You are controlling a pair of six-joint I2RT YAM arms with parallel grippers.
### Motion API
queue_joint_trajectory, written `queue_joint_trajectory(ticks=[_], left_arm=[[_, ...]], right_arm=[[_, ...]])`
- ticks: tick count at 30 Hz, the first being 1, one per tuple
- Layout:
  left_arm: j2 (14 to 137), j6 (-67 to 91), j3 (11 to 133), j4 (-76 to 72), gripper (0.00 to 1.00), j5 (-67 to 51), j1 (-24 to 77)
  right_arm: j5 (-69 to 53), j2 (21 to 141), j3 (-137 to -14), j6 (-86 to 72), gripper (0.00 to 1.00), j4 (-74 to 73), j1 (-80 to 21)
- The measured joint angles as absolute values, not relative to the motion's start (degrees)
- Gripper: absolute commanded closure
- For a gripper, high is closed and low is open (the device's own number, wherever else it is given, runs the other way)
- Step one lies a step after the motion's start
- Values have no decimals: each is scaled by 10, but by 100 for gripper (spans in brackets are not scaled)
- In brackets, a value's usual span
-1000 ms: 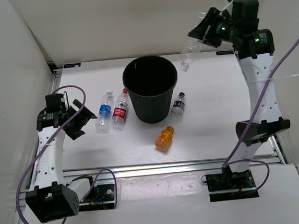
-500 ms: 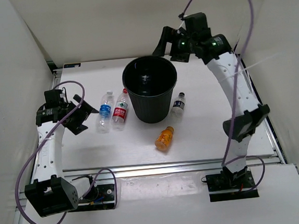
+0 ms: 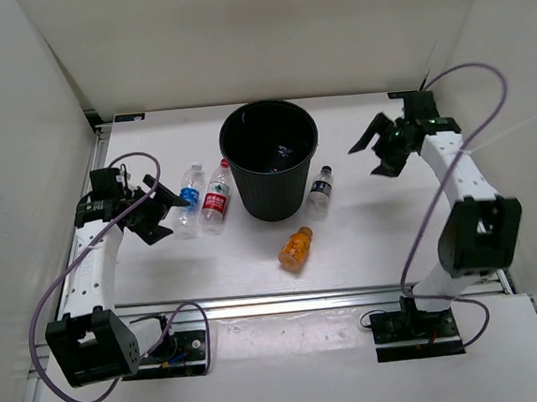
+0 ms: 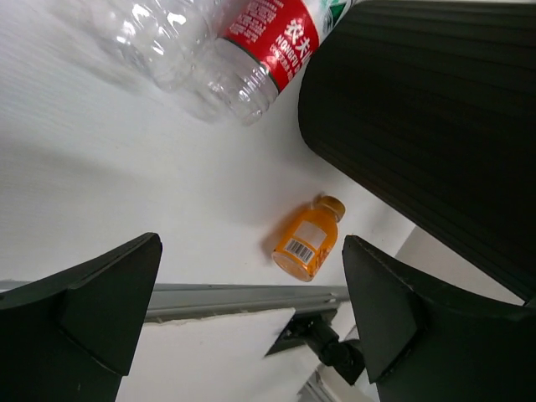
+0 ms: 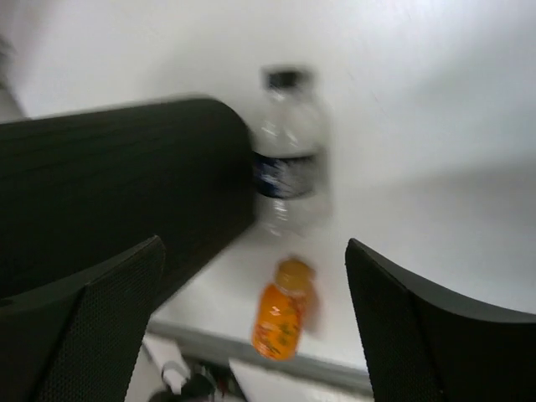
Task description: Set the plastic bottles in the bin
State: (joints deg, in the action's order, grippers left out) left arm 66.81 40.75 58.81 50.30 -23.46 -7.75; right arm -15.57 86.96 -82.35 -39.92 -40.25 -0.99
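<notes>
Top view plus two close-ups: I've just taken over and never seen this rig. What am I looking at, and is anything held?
The top view looks down from above and behind two robot arms bolted at the near edge of the table. The close-ups come from a camera on each wrist; the dark shapes in their lower corners are that arm's own fingers. The left gripper and right gripper are both open and hold nothing. A black bin stands on the table. Outside it are four bottles: a blue-labelled bottle and a red-labelled bottle on its left, a dark-labelled bottle on its right, an orange bottle in front. The right wrist picture is blurred.
</notes>
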Motion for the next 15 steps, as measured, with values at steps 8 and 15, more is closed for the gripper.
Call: queue_joint_trajectory(ticks=[8, 15], left_arm=[[691, 394, 616, 503, 0, -238, -39], [694, 382, 624, 489, 0, -257, -30]], right_arm=[[-279, 1057, -839, -343, 0, -402, -2], [-326, 1180, -921, -322, 0, -392, -38]])
